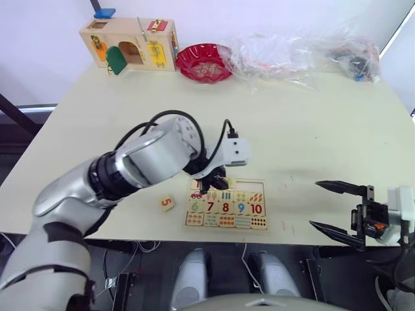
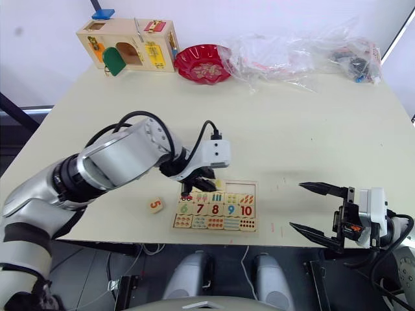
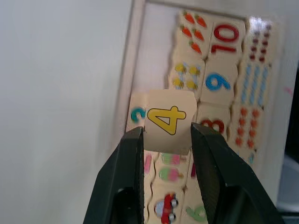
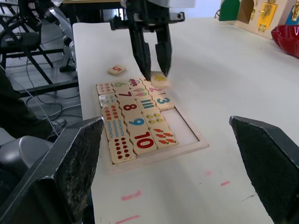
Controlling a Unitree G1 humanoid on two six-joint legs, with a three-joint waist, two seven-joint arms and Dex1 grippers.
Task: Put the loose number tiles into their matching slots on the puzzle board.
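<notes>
My left gripper (image 1: 217, 184) is shut on a pale tile with a yellow 4 (image 3: 168, 122). It holds the tile low over the far row of the puzzle board (image 1: 264, 206). Part of a green 3 tile (image 4: 163, 100), seated in that row, is covered by the held tile in the left wrist view. Beyond the 3, the row's slots (image 4: 185, 131) are bare wood. A loose tile with a red 5 (image 1: 166, 203) lies on the table left of the board. My right gripper (image 1: 334, 206) is held open and empty over the table's front right, well clear of the board.
The board lies close to the table's front edge. At the back of the table stand a wooden latch box (image 1: 130, 42), a red bowl (image 1: 205, 61) and a heap of clear plastic bags (image 1: 298, 55).
</notes>
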